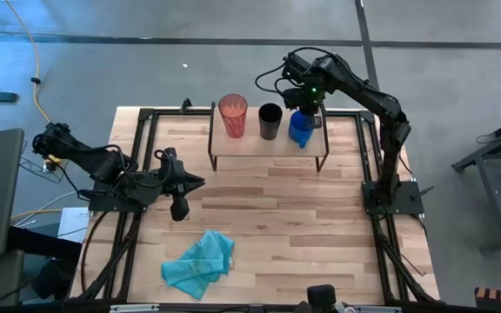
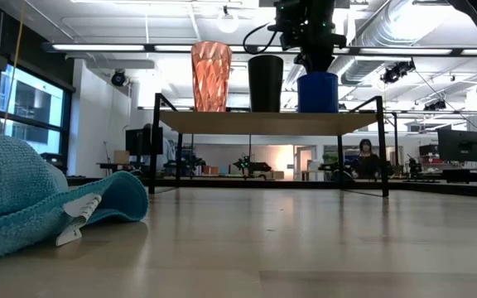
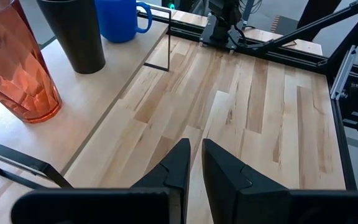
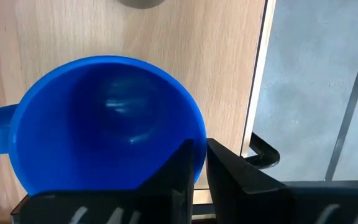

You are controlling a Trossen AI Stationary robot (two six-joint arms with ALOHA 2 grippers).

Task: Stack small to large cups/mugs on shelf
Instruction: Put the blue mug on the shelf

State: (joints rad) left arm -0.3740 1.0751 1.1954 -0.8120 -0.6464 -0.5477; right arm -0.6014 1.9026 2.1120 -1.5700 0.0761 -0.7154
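Blue mug [image 4: 104, 124] upright on shelf [image 1: 259, 146], directly beneath right gripper [image 4: 199, 163], fingers pinched together over its rim, gripping it; left gripper [image 3: 194, 163] farther, likewise closed, empty.

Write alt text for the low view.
A wooden shelf on black legs holds three vessels in a row: red-orange tumbler, black cup and blue mug, with the right pincer directly above the mug. A teal cloth lies in the near foreground.

Bright, even overhead light; near teal cloth [image 2: 31, 199] blurred.
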